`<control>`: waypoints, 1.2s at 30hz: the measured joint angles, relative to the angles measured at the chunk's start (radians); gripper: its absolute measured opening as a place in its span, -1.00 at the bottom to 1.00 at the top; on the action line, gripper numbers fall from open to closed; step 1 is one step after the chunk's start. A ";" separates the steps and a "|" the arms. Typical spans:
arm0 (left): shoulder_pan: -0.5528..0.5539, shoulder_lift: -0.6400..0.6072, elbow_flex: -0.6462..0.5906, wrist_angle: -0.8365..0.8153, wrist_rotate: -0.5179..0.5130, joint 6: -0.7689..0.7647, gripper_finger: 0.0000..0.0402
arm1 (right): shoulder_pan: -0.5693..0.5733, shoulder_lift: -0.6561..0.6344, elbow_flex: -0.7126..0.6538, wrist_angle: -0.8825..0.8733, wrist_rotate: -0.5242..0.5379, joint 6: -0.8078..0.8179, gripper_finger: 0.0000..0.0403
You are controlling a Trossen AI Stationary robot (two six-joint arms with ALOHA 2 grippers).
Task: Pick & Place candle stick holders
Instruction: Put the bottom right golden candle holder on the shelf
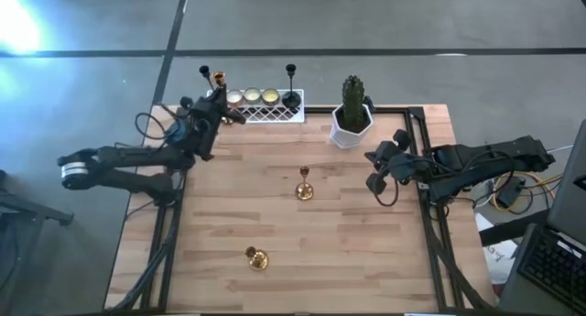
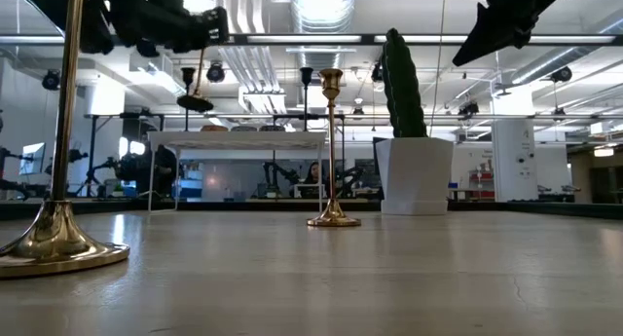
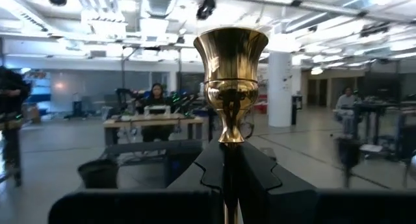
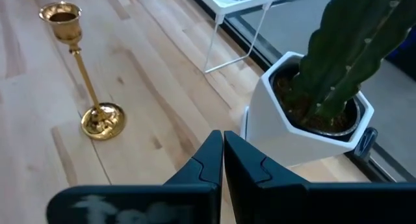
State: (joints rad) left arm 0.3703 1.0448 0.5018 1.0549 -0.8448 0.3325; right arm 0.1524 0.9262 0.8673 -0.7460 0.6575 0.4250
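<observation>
My left gripper (image 1: pixel 218 94) is shut on a gold candle stick holder (image 3: pixel 231 52) and holds it in the air at the white lattice tray's (image 1: pixel 275 113) left end, at the table's far edge. In the tray sit three low cream-gold cups (image 1: pixel 252 96) and a black stemmed holder (image 1: pixel 291 76). A second gold holder (image 1: pixel 303 184) stands on its round base mid-table. A third (image 1: pixel 256 258) stands nearer the front edge. My right gripper (image 1: pixel 373 168) hangs shut and empty above the table beside the cactus pot (image 1: pixel 352 119). My left gripper pinches the gold holder's stem (image 3: pixel 228 152) just below its cup, between the two fingers. The fingers come roughly level from the table's left side. The cup stands above the fingertips, and the round base (image 2: pixel 195 102) hangs below, clear of the table, slightly tilted.
The white pot with the green cactus (image 4: pixel 305 120) stands at the far right, close to my right gripper (image 4: pixel 222 143). The standing gold holder (image 4: pixel 84 87) is beyond it toward mid-table. Bare wood lies between the two standing holders and along the table's right half.
</observation>
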 joint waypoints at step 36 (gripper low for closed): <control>0.242 0.233 -0.136 0.359 0.201 -0.071 -0.90 | 0.000 -0.001 -0.002 0.006 0.002 -0.035 -0.96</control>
State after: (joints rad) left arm 0.6125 1.2778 0.3660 1.4144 -0.6437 0.2618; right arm 0.1520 0.9249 0.8650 -0.7403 0.6590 0.3901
